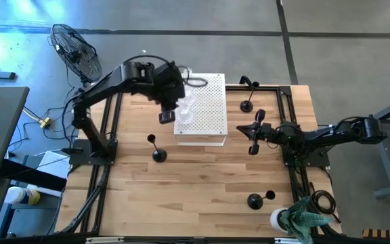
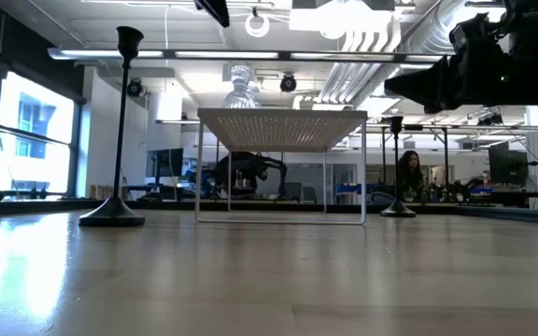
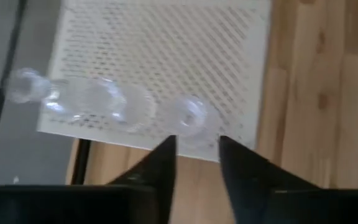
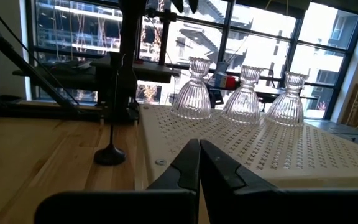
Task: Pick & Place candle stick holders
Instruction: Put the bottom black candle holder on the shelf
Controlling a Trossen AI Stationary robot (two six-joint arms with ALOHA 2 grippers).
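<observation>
High view: the white board (image 1: pixel 202 108) stands on the table (image 1: pixel 195 196) at its far middle, with clear glass holders (image 1: pixel 185 112) along the board's left edge; from straight above they are faint.
High view, black holders: one (image 1: pixel 156 149) just left of the board's near corner, one (image 1: pixel 247 103) right of the board, one (image 1: pixel 256 200) near the right front.
High view only: a fan (image 1: pixel 76 51) on the floor far left, a green cloth (image 1: pixel 303 220) at the table's near right corner.
Low view: the board (image 2: pixel 281 121) shows as a raised platform on thin legs; one glass holder (image 2: pixel 238 89) is seen on top, a tall black holder (image 2: pixel 120 131) at left, another (image 2: pixel 398 168) farther right; a person sits in the room behind.
Right wrist view: three ribbed glass holders (image 4: pixel 241 93) in a row on the board (image 4: pixel 278 155), upright and well apart; a black base (image 4: pixel 109 154) on the wood beside it.
Left wrist view: glass holders (image 3: pixel 98 102) seen from above, near the board's edge (image 3: pixel 166 56).
Left gripper (image 1: pixel 167 116): above the board's left edge; fingers (image 3: pixel 160 168) stand apart with a gap, over the nearest glass holder (image 3: pixel 188 115); holding nothing; contact cannot be told.
Right gripper (image 1: pixel 254 129): right of the board, well above the table; fingers (image 4: pixel 185 165) pressed together, empty.
Writing: none readable.
</observation>
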